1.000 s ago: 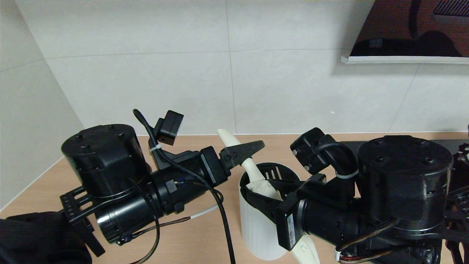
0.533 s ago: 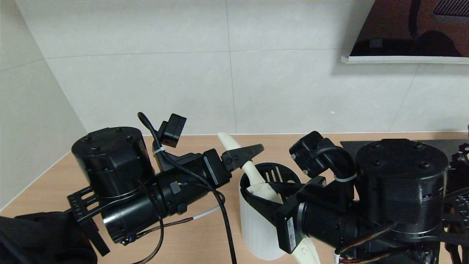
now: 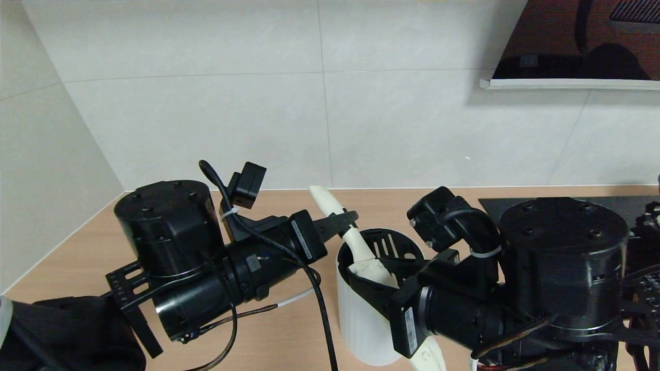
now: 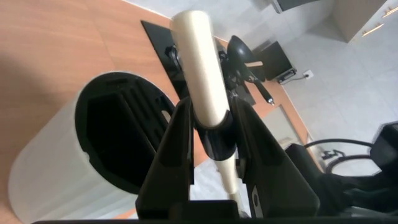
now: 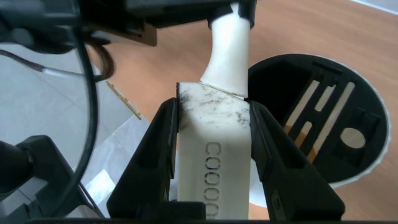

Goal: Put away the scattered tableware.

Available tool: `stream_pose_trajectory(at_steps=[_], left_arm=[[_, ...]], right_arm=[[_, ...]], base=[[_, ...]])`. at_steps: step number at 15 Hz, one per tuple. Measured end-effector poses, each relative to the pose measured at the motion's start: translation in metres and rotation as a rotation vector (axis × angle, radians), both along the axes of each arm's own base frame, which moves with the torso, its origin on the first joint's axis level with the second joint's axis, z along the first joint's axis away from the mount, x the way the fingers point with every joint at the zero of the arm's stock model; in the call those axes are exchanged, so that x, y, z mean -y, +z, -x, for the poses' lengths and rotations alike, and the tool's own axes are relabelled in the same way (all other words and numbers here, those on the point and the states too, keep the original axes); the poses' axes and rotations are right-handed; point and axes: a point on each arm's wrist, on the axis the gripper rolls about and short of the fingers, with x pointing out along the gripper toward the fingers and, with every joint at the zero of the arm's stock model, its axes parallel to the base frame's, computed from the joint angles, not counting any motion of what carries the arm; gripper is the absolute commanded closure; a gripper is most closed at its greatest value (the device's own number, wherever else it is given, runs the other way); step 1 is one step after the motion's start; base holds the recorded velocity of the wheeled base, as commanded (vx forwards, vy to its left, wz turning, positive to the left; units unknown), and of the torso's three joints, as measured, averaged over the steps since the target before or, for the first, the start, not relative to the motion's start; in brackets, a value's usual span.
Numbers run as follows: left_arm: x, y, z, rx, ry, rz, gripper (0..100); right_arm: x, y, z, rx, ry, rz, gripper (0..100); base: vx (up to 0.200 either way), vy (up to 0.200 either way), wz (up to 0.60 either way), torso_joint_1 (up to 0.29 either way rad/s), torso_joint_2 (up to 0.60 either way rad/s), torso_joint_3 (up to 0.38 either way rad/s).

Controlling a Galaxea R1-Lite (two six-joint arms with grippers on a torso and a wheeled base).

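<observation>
Left gripper (image 3: 343,220) pinches the handle of the cream spatula (image 3: 355,241); right gripper (image 5: 216,107) clamps its blade over the white holder (image 3: 356,314). Likely a regrasp for slotting it in.

We are in a kitchen, as shown by the wooden countertop (image 3: 93,247) running under a pale tiled wall (image 3: 206,93), the dark range hood (image 3: 577,46) at two o'clock, the black cooktop (image 3: 497,202) at three o'clock and a white utensil holder (image 3: 358,319) at six.
</observation>
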Motion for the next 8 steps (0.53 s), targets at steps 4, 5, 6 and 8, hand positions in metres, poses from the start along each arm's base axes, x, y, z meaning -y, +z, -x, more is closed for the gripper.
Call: stream_pose_trajectory(at_steps=[4, 5, 6, 8], left_arm=[[-0.0002, 0.001, 0.0003, 0.003, 0.0, 0.002, 100], [-0.0003, 0.0011, 0.0004, 0.003, 0.0, 0.002, 100], [-0.0003, 0.001, 0.0004, 0.002, 0.0, 0.001, 100], [-0.0005, 0.0013, 0.0006, 0.003, 0.0, 0.002, 100]], right_arm=[[0.0002, 0.0011, -0.0008, 0.001, -0.003, -0.004, 100], [0.0003, 0.0011, -0.0011, 0.001, -0.004, -0.005, 100], [0.0005, 0.0011, -0.0013, 0.001, -0.005, -0.005, 100], [0.0006, 0.001, -0.0016, 0.003, -0.012, -0.004, 100]], base=[[0.0, 0.0, 0.0, 0.0, 0.0, 0.0], [0.0, 0.0, 0.0, 0.0, 0.0, 0.0], [0.0, 0.0, 0.0, 0.0, 0.0, 0.0], [0.0, 0.0, 0.0, 0.0, 0.0, 0.0]])
